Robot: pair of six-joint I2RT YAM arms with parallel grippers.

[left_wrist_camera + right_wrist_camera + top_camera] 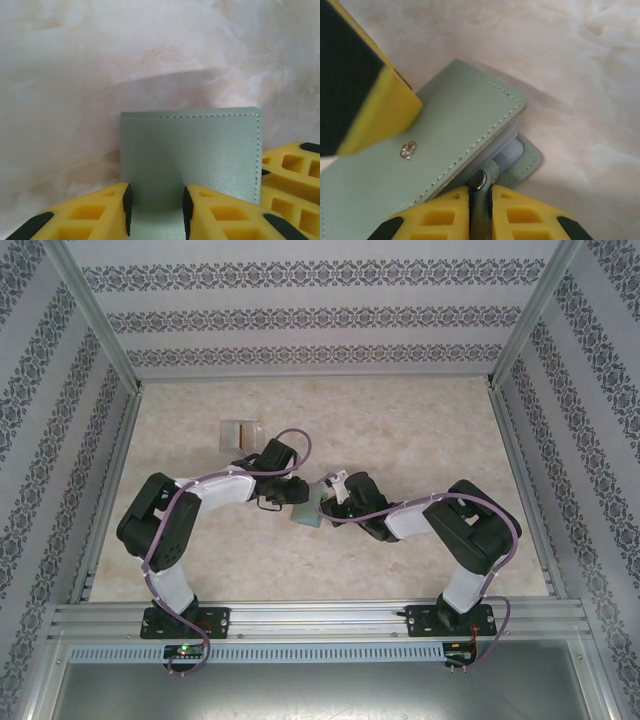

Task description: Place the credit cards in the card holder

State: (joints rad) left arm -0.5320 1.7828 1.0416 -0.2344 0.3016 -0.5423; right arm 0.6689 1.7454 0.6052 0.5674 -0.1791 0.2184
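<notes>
At mid-tabletop (430,430), the card holder (305,510) is between the two grippers. Its covers are parted slightly at one corner, where clear sleeves and a pale blue-grey inner pocket are exposed; whether a card lies inside cannot be told. Farther back, to the left, a clear stand (240,432) is set, its contents too small to identify. Both arms are folded inward, wrists meeting at the holder. The jaws of the left gripper (156,202) are partly open over the cover. Those of the right gripper (480,197) are almost together, pinched on the thin closure tab (487,172). Smooth sage-green material with pale edge stitching is seen, and a round metal snap stud (408,149) is fitted on the cover.
</notes>
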